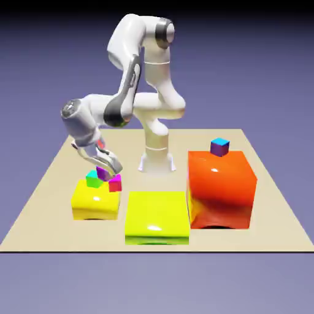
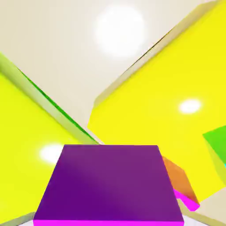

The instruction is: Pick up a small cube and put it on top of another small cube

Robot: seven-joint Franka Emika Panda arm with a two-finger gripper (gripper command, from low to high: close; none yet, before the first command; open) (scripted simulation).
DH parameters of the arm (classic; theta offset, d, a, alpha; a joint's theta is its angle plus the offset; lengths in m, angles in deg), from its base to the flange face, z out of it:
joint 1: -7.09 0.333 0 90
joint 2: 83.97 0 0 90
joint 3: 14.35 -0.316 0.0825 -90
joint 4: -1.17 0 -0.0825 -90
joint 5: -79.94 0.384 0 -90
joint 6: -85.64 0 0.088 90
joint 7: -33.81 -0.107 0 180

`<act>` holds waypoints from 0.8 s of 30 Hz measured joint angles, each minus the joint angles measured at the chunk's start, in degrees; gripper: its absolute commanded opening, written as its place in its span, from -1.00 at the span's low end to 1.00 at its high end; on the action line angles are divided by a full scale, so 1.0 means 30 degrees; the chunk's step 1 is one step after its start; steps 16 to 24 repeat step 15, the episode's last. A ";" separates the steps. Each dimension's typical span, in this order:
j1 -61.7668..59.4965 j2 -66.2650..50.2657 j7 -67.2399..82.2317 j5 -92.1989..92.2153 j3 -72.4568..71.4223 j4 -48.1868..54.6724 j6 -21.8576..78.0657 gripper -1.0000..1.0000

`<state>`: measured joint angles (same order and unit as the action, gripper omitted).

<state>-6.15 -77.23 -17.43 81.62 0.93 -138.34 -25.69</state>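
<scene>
I have the small cube (image 2: 108, 183) clamped in the gripper (image 1: 104, 172), just above the small yellow block (image 1: 95, 199).

Taking that small yellow block as my landmark: in the hand view the purple-sided cube fills the bottom, hiding the fingertips that grip it. On the block's top sit a green-and-cyan cube (image 1: 92, 178) and a pink-and-red cube (image 1: 114, 183), just beside my held cube. The flat yellow block (image 1: 157, 216) lies to the exterior view's right of it, the orange block (image 1: 221, 189) beyond that, carrying a blue-topped cube (image 1: 219, 146). All rest on the tan table (image 1: 270, 202).
</scene>
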 measured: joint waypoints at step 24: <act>-0.0109 0.1323 0.1041 -0.1280 -0.0083 -0.1418 -0.0015 1.00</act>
